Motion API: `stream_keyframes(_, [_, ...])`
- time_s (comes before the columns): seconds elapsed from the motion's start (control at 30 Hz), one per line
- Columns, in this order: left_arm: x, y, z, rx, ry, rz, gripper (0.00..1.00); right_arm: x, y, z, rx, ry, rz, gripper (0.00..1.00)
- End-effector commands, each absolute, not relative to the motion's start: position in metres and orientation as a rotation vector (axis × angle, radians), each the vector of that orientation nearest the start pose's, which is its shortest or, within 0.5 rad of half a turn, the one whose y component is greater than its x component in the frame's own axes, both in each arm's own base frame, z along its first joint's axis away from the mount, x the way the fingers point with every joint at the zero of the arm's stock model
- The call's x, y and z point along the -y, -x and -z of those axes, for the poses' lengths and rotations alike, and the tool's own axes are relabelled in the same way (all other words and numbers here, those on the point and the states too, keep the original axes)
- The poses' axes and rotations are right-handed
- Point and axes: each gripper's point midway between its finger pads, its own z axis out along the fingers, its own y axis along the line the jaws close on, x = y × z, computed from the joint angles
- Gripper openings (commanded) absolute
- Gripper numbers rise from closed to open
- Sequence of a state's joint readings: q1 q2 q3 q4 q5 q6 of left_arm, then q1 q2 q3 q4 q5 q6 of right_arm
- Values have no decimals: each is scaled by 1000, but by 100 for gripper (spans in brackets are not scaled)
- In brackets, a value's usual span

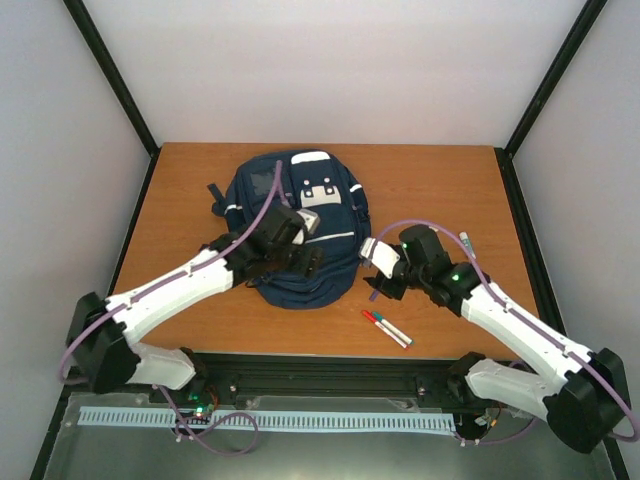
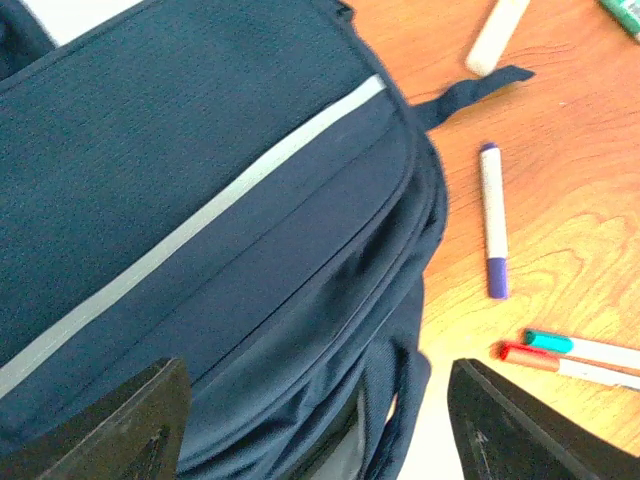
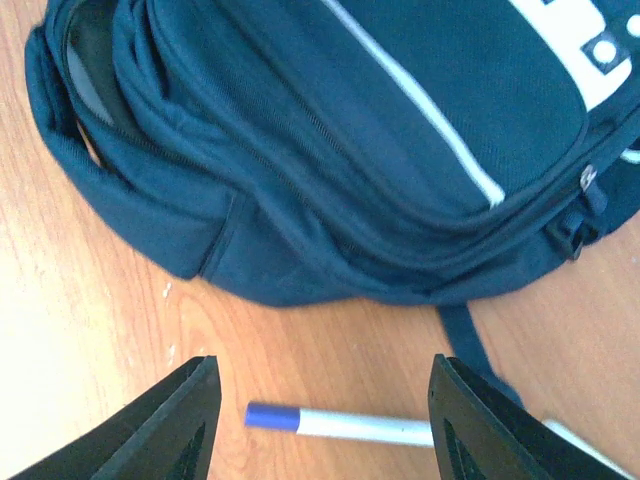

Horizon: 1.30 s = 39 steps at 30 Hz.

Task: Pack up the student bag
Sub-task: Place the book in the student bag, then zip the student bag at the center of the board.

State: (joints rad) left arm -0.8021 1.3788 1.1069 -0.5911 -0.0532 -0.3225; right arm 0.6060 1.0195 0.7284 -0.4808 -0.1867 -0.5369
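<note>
Lying flat at the middle of the bench [image 1: 440, 180], the student bag [image 1: 295, 225] is seen zipped side up.
The left tool [image 2: 320, 430] is held spread and empty above its lower end. The right tool [image 3: 320, 420], likewise parted, is held over a blue-capped marker [image 3: 300, 420] just beside it.

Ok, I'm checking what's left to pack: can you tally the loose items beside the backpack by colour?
Purple-capped marker: 1
Red-capped marker: 1
Teal-capped marker: 1
Marker at far right, cap unclear: 1
Pale stick, partly cut off: 1
Total: 5
</note>
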Motion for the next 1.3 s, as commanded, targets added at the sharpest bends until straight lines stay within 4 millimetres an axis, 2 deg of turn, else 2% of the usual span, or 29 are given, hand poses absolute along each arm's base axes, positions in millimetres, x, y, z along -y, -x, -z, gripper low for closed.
stream_keyframes(0.0, [227,-266,-173,-2431,-377,317,74,-220,-246,-182,-1870,1341,-331,58])
stream_keyframes(0.2, [172,-253,-161,-2437,-184,133,72,-248,-259,-190,-1871,1428,-436,58])
stream_keyframes(0.3, [155,-248,-150,-2473,-123,99,72,-262,-266,-190,-1875,1456,-467,57])
stream_keyframes(0.4, [142,-246,-134,-2542,-55,132,66,-274,-276,-184,-1885,1492,-440,57])
stream_keyframes(0.5, [136,-245,-123,-2587,-16,178,60,-289,-283,-172,-1889,1540,-405,56])
stream_keyframes(0.6, [137,-245,-113,-2636,-8,218,59,-301,-292,-151,-1913,1575,-380,56])
stream_keyframes(0.7, [135,-246,-103,-2673,3,195,59,-308,-297,-131,-1952,1589,-352,55])
stream_keyframes(0.83, [131,-250,-97,-2681,19,155,55,-311,-295,-112,-1986,1605,-335,54])
stream_keyframes(1.13, [129,-257,-81,-2726,22,71,48,-312,-287,-88,-2006,1640,-322,53])
stream_keyframes(1.27, [130,-256,-73,-2756,11,60,44,-311,-286,-86,-2007,1639,-309,53])
